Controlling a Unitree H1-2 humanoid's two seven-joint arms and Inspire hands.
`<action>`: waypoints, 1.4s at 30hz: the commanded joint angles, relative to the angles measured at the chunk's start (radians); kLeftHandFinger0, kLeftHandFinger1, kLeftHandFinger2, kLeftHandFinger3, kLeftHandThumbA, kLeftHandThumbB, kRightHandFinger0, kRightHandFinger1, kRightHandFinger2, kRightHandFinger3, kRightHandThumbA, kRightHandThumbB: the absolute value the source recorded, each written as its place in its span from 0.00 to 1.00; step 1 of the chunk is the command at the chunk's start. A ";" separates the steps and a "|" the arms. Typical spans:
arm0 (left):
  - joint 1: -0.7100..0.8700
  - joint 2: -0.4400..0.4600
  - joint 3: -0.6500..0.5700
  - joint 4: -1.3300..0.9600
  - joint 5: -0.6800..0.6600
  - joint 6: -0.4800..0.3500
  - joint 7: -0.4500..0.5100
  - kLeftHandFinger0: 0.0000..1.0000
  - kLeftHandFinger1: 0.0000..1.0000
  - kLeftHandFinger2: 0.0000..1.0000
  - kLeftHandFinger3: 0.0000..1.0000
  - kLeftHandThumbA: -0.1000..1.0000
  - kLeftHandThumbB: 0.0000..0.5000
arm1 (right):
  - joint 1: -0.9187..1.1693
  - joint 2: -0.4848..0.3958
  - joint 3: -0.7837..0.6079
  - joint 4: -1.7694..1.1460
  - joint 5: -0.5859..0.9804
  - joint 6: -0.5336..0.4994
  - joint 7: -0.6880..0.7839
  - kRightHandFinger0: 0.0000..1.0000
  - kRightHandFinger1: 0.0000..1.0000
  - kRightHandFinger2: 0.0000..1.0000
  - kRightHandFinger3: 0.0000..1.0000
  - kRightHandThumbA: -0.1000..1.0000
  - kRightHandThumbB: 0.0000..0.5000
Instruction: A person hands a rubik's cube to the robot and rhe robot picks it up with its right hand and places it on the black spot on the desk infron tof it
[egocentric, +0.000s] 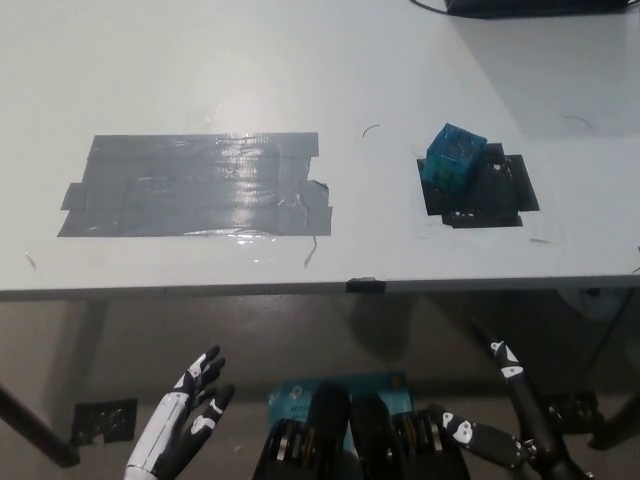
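On the tabletop (300, 60), the rubik's cube (455, 158) sits tilted on the upper left part of the black spot (490, 195), a patch of dark tape; its blue faces catch the light and no hand touches it. From my remote station I read the black spot as my landmark. Well to its left lies a broad grey tape patch (195, 185), laid in overlapping strips, glossy under the lamp. Between that patch and the black spot a thin curved scratch or wire (370, 127) marks the pale surface. Just below and left of the black spot, a small dark tab (365, 285) clings to the tabletop's front edge.

Both hands hang below the tabletop's edge, well apart from the cube. My black right hand (505, 420) shows beneath the black spot, its fingers (503, 362) spread wide and holding nothing, one reaching upward and another pointing left. My white left hand (185, 420) rests far to the lower left of the black spot, fingers (205, 368) likewise apart and empty, palm turned inward to the right.

At the top edge, above the black spot, a dark object (530, 5) is cut off by the frame; I cannot tell what it is.
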 joint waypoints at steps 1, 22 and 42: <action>-0.009 -0.004 0.008 -0.015 0.002 -0.037 0.015 0.96 1.00 1.00 1.00 0.85 0.23 | -0.021 -0.008 0.013 -0.010 -0.018 -0.068 -0.033 1.00 1.00 1.00 1.00 0.78 0.40; -0.005 -0.004 0.018 -0.013 -0.007 -0.037 0.016 0.94 1.00 1.00 1.00 0.81 0.24 | -0.038 -0.016 0.037 -0.010 -0.056 -0.058 -0.045 1.00 1.00 1.00 1.00 0.76 0.33; -0.012 -0.002 0.021 -0.007 -0.005 -0.040 0.018 0.95 1.00 1.00 1.00 0.80 0.25 | -0.045 -0.025 0.049 -0.020 -0.076 -0.047 -0.040 1.00 1.00 1.00 1.00 0.72 0.30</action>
